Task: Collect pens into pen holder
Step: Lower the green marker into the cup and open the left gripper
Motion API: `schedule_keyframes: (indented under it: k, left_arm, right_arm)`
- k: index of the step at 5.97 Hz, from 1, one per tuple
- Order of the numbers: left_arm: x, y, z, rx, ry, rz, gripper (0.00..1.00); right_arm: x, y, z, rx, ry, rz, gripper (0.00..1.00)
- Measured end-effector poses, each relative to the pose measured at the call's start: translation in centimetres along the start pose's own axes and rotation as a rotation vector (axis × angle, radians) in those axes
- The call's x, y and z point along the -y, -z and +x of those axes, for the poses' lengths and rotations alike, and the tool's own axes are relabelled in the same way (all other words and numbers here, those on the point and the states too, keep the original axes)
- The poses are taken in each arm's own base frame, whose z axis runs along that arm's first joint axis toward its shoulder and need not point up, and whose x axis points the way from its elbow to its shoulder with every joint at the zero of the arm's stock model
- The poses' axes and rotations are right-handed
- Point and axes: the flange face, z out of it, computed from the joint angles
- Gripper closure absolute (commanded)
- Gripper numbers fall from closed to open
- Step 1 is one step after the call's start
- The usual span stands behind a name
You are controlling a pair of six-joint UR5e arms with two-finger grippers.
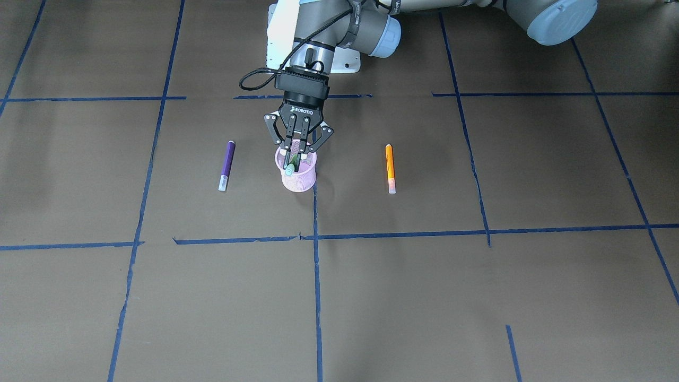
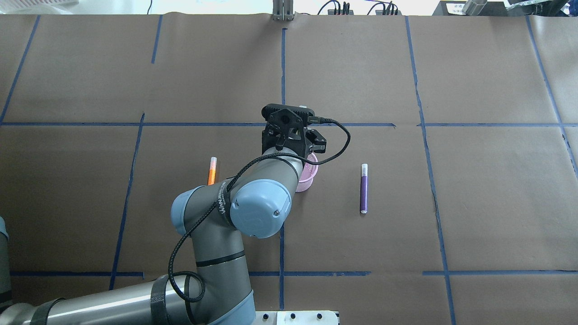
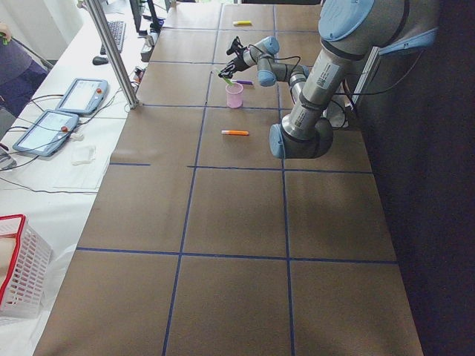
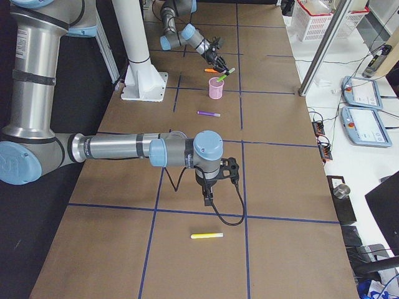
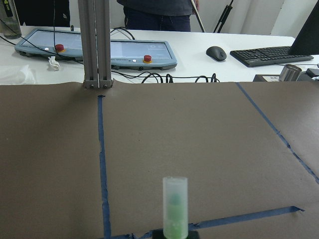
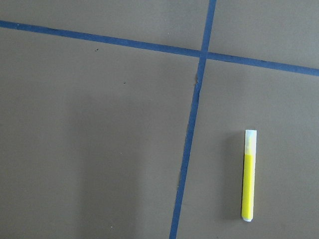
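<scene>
1 pen holder [image 1: 300, 181], pink wire mesh, round, slightly tapered, upright on brown paper-covered table [image 1: 424, 307] gridded with blue tape [image 1: 317, 297]. 4 slim stick pens, pale translucent caps: green pen [image 1: 289, 168] clamped tilted in the closed left gripper [image 1: 295, 155] just above holder's mouth; purple pen [image 1: 227, 165] and orange pen [image 1: 390, 168] flat on either side, apart; yellow pen [image 6: 248, 175] flat near right gripper [image 4: 208, 198], opening impossible to tell.

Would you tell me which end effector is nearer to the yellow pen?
Right. The right end effector hovers close to the yellow pen, apart from it. The left end effector is far off, over the holder, gripping the green pen.
</scene>
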Motion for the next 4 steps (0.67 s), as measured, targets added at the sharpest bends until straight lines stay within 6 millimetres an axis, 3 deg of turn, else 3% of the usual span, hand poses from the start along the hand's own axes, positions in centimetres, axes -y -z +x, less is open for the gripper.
schedule_keyframes:
  k: [1, 2, 3, 4]
  left_arm:
    - [-0.88, -0.26, 0.08, 0.008, -0.009, 0.001, 0.37]
    - [-1.26, -0.36, 0.12, 0.010, -0.014, -0.002, 0.11]
    - [-1.33, -0.33, 0.14, 0.007, -0.017, -0.006, 0.01]
    - [-1.26, -0.10, 0.28, -0.003, -0.016, -0.017, 0.01]
  right_arm:
    - [0.00, -0.03, 0.02, 0.000, -0.001, -0.001, 0.00]
    - [0.00, -0.05, 0.02, 0.000, -0.001, -0.001, 0.00]
    - [-0.02, -0.06, 0.06, 0.000, -0.001, -0.001, 0.00]
    - [-0.02, -0.07, 0.08, 0.000, -0.001, -0.001, 0.00]
